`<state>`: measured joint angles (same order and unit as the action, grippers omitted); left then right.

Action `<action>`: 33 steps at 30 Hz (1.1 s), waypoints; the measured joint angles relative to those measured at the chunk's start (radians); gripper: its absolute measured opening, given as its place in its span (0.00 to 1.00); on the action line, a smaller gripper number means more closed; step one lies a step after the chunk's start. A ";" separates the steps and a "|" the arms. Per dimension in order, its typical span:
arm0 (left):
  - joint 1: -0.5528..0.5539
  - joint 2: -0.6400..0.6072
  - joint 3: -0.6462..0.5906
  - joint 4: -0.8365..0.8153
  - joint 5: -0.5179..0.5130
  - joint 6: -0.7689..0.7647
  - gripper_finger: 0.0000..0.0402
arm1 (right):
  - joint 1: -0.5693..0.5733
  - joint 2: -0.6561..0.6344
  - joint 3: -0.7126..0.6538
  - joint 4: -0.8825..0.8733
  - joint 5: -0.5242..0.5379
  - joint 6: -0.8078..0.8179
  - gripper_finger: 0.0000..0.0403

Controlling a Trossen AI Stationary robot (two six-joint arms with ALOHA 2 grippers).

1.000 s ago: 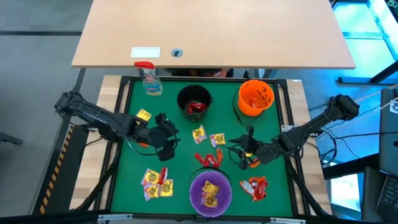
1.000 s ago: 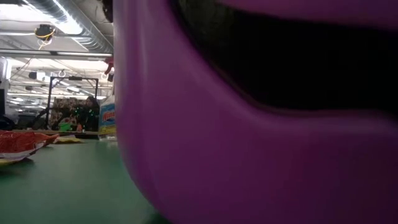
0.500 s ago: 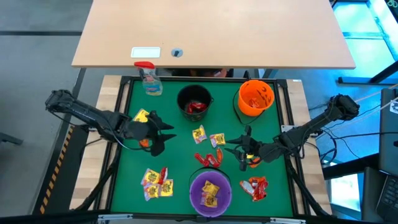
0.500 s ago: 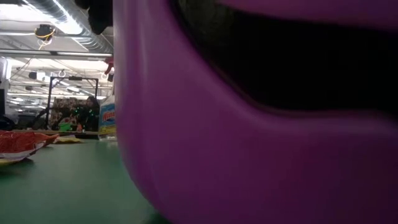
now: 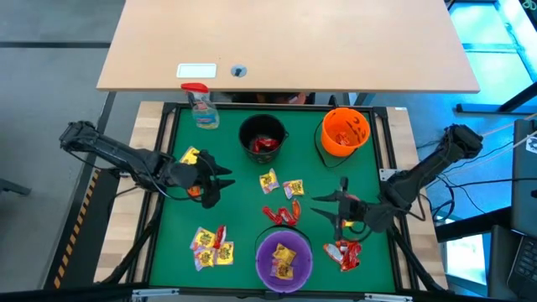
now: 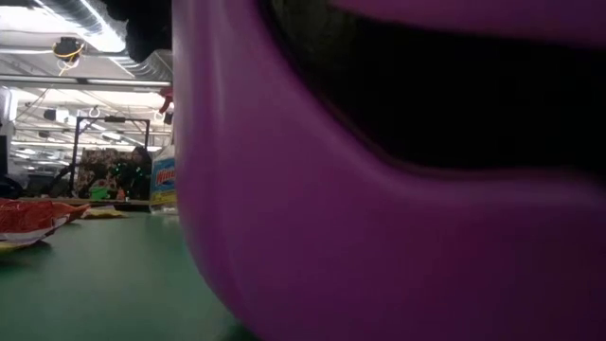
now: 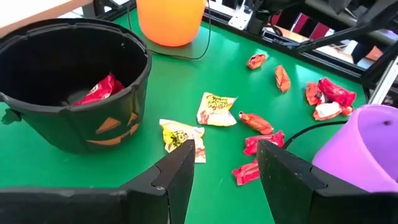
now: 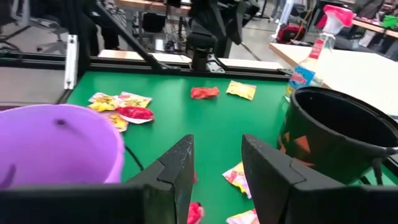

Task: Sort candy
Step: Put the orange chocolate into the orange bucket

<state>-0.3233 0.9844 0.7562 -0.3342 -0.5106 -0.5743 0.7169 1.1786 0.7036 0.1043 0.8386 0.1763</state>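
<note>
Candy [image 5: 293,188] packets lie flat and crinkly on green felt [image 5: 243,210].

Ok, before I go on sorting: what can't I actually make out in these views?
- Low view: the purple bowl fills most of it, hiding the right gripper and nearly all the candy.
- High view: candy in the orange bowl is too small to count.
- Right wrist view: candy beneath the right gripper is cut off by the edge.
</note>
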 joint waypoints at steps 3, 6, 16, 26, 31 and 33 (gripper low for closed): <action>0.000 0.000 0.014 -0.005 0.004 0.002 0.40 | 0.018 -0.002 -0.016 0.017 0.007 0.001 0.32; 0.000 0.000 0.020 -0.008 0.005 0.006 0.40 | 0.029 -0.038 -0.080 0.064 0.024 0.023 0.32; 0.000 0.000 0.025 -0.016 0.007 0.035 0.40 | 0.031 -0.277 -0.315 0.185 0.042 0.115 0.32; 0.000 0.001 0.025 -0.017 0.007 0.053 0.40 | 0.029 -0.398 -0.202 -0.505 -0.100 0.405 0.32; 0.000 0.001 0.025 -0.017 0.007 0.061 0.40 | 0.029 -0.378 -0.103 -0.838 -0.257 0.636 0.32; 0.000 0.001 0.025 -0.017 0.006 0.062 0.40 | 0.029 -0.360 -0.081 -0.893 -0.309 0.683 0.32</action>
<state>-0.3237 0.9852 0.7815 -0.3508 -0.5045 -0.5126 0.7456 0.8186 0.6225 -0.7884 0.5292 0.8595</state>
